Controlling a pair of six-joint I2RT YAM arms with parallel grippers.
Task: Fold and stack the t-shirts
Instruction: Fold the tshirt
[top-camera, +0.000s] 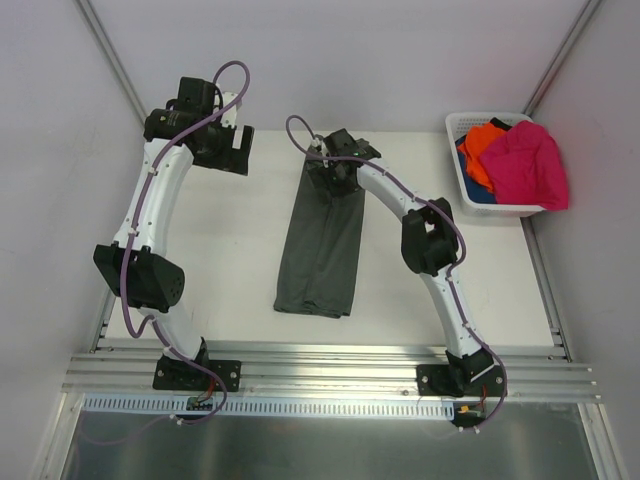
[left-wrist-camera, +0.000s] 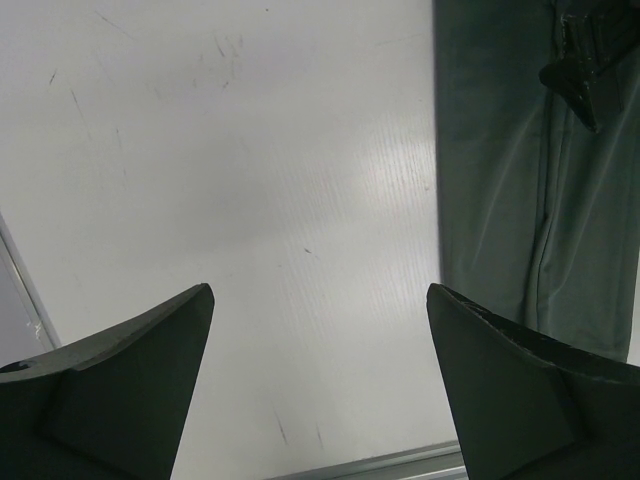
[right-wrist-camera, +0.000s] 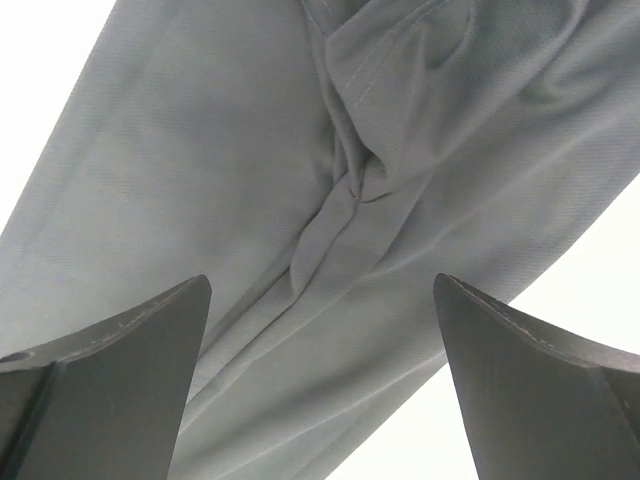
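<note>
In the middle of the desk (top-camera: 230, 250) the grey-green shirt (top-camera: 320, 250) lies folded lengthwise into a long narrow strip, creased at its far end. It looks light, limp and slightly slick, so it would likely sag unless pinched through all its layers at an end corner. The right jaws hang wide open just above that far end, and the left jaws gape over bare desk. The basket (top-camera: 470, 119) at far right holds the other shirts (top-camera: 525, 165).

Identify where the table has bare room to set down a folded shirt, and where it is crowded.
Bare table lies between the left arm and the dark grey-green t-shirt, and between the right arm and the right edge. Crowded: the far right corner, where the basket brims with shirts.
</note>
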